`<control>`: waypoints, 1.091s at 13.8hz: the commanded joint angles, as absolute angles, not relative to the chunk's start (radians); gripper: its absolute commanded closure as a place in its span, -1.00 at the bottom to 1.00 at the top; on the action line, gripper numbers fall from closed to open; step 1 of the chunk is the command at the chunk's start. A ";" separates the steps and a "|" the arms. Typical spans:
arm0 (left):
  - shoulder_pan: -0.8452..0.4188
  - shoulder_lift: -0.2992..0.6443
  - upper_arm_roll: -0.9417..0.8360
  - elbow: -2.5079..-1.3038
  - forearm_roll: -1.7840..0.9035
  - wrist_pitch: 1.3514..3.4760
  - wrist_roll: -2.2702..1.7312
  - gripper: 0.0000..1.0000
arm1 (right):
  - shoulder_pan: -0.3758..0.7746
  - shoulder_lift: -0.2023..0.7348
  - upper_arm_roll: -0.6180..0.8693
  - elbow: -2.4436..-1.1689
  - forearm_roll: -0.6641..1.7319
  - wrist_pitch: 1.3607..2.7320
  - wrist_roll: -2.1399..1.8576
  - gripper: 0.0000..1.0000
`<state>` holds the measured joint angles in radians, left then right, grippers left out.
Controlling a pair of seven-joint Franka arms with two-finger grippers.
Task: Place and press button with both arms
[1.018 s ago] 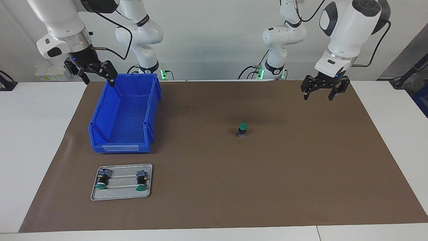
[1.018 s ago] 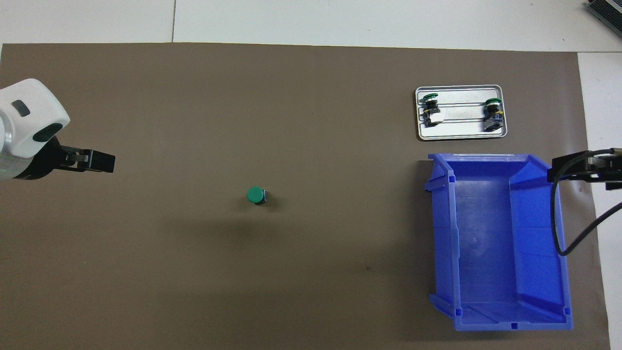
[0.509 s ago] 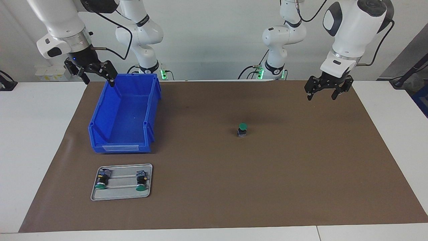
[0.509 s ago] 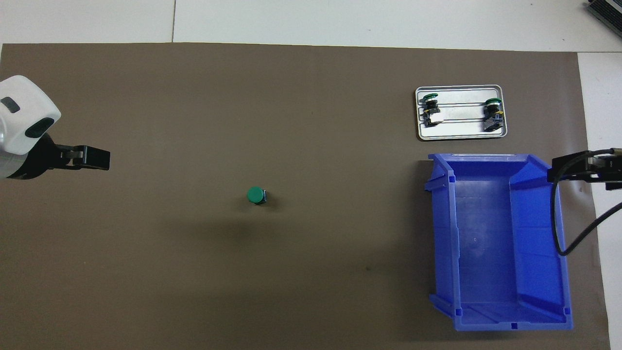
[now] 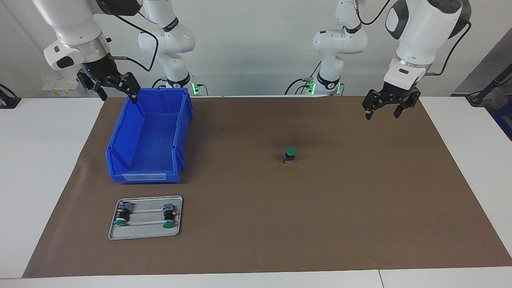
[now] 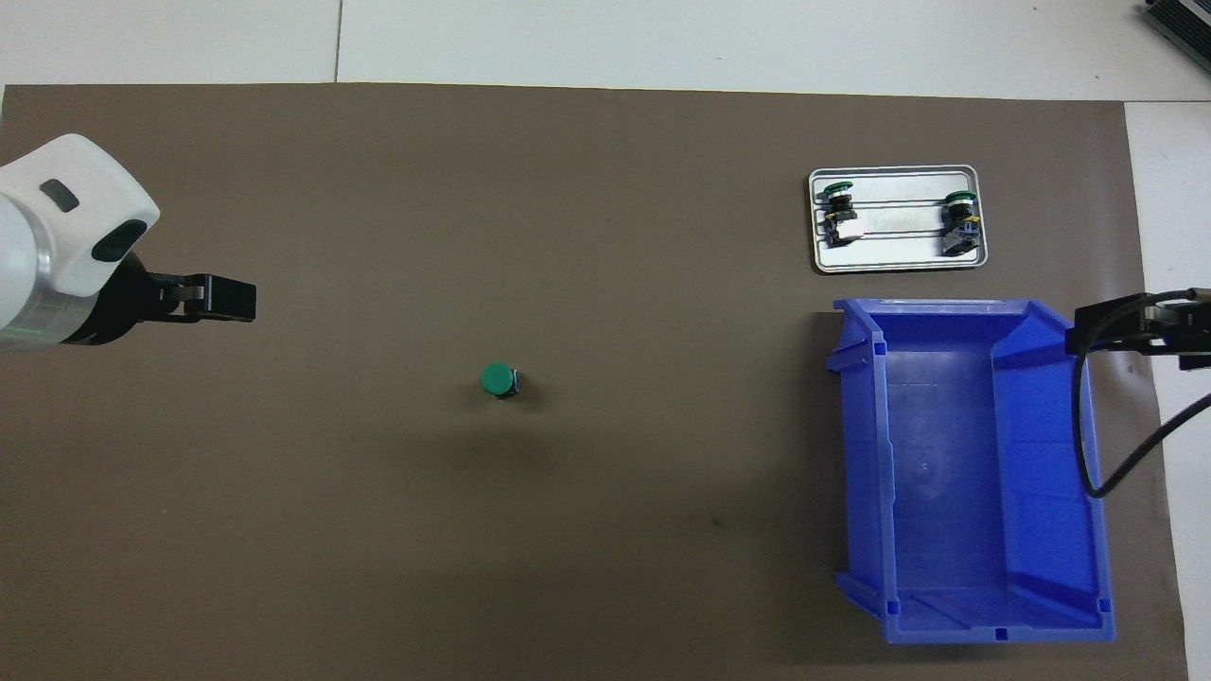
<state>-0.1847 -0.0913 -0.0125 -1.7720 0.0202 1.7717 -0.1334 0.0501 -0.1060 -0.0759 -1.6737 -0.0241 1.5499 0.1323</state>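
One green-capped button (image 5: 290, 154) (image 6: 499, 380) stands upright on the brown mat near the table's middle, touching nothing. My left gripper (image 5: 382, 115) (image 6: 227, 299) hangs open and holds nothing over the mat toward the left arm's end, well apart from that button. My right gripper (image 5: 119, 99) (image 6: 1135, 331) is also open and holds nothing, raised over the outer edge of the blue bin (image 5: 120, 160) (image 6: 856, 454). Two more buttons (image 5: 121, 216) (image 5: 169, 218) lie on their sides on a silver tray (image 5: 146, 236) (image 6: 894, 265).
The blue bin holds nothing and stands toward the right arm's end. The tray sits just farther from the robots than the bin. The brown mat (image 5: 360, 208) covers most of the table, with white tabletop around it.
The left gripper has risen a little and swung slightly toward the table's middle. The right arm, the buttons and the bin have not moved.
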 commanded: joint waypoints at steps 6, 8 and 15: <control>-0.377 0.087 -0.005 -1.756 0.015 1.839 -0.389 0.17 | 0.043 -0.109 -0.074 -1.671 -0.009 1.537 0.112 -1.00; -0.428 0.121 -0.005 -1.759 -0.004 1.894 -0.446 0.64 | 0.043 -0.113 -0.074 -1.670 -0.009 1.537 0.112 -1.00; -0.520 0.175 -0.005 -1.873 -0.023 2.084 -0.469 1.00 | 0.043 -0.115 -0.072 -1.670 -0.009 1.537 0.112 -1.00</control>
